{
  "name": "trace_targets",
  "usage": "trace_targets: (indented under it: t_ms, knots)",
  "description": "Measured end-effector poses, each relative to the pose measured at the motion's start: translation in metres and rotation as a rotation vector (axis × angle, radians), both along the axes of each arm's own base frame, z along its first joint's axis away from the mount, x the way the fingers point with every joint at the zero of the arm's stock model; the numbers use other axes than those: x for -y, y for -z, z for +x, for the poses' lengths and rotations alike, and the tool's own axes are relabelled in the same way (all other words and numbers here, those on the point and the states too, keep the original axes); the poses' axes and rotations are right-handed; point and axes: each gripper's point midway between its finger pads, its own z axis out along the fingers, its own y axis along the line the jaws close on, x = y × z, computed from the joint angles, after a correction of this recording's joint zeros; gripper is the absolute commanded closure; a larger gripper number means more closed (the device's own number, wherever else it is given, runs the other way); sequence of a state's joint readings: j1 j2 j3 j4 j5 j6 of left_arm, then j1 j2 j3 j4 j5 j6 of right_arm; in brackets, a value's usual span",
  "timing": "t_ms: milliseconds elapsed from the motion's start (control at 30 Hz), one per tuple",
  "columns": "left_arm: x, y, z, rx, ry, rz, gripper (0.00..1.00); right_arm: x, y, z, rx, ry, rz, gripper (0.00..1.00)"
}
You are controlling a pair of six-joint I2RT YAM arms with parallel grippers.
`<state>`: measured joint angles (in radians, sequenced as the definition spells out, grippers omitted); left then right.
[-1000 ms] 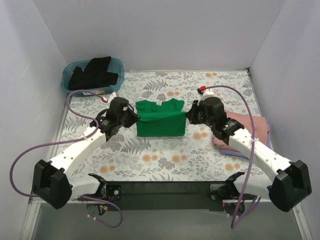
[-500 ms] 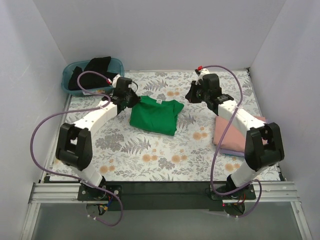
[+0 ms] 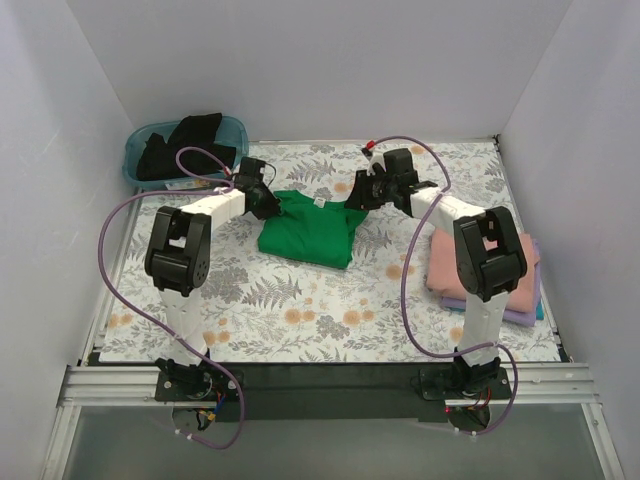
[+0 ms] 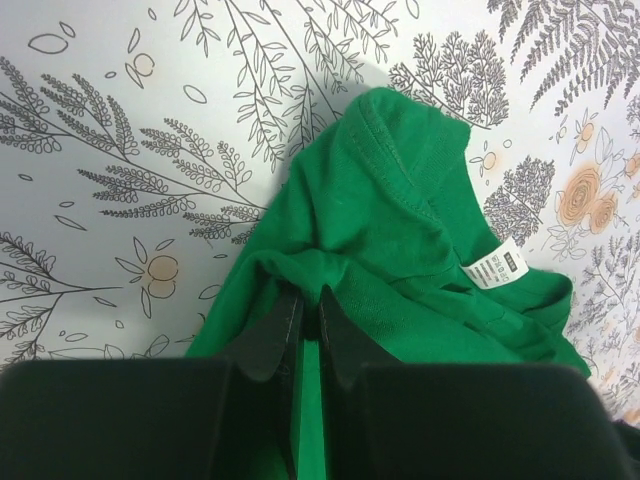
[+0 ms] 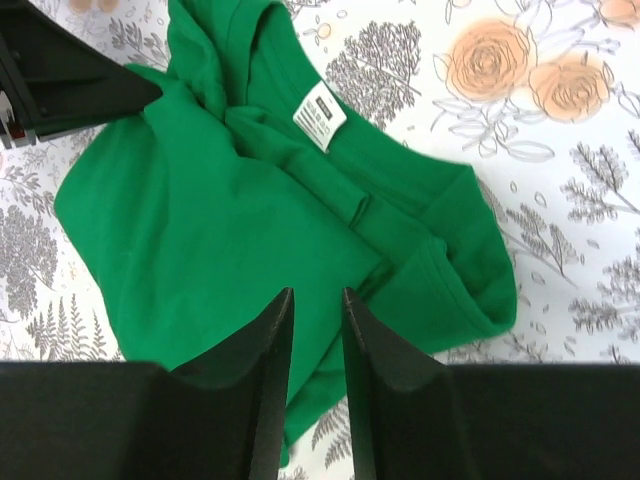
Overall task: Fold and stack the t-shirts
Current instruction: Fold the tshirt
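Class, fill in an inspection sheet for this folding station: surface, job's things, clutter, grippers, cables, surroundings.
Surface: floral-printed table cover, lying flat.
Job's things: bright green cloth t-shirt, partly folded, centre, label showing; salmon pink folded shirt on a lavender one, right; black shirt heaped in the teal plastic tub.
Clutter: that tub, far left corner; nothing else seen.
Grippers: left gripper shut on the green shirt's edge; right gripper jaws slightly apart above the shirt, apparently holding nothing.
Cables: purple cables loop off both arms, none on the green shirt.
Surroundings: plain white walls on three sides; black rail at the near edge.
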<state>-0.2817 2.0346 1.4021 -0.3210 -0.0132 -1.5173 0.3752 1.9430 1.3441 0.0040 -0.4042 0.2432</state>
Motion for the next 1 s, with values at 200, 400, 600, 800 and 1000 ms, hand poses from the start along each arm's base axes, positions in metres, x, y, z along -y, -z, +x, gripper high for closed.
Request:
trace_targets:
  t_ms: [200, 400, 600, 800, 1000]
  knots:
    - [-0.001, 0.001, 0.000, 0.004, 0.005, -0.002, 1.00, -0.009, 0.013, 0.007, -0.028, -0.025, 0.017, 0.60]
    - [0.001, 0.005, -0.004, -0.004, 0.019, -0.011, 1.00, -0.014, 0.037, -0.002, -0.095, -0.049, 0.018, 0.59]
    - [0.001, 0.006, -0.005, 0.000, 0.022, -0.017, 1.00, -0.021, 0.049, -0.010, -0.128, -0.064, 0.015, 0.58]
    - [0.000, 0.004, -0.007, 0.003, 0.022, -0.017, 1.00, -0.028, 0.056, -0.021, -0.155, -0.082, 0.011, 0.83]
    - [0.001, 0.001, -0.010, 0.006, 0.025, -0.022, 1.00, -0.032, 0.062, -0.030, -0.176, -0.086, 0.005, 0.99]
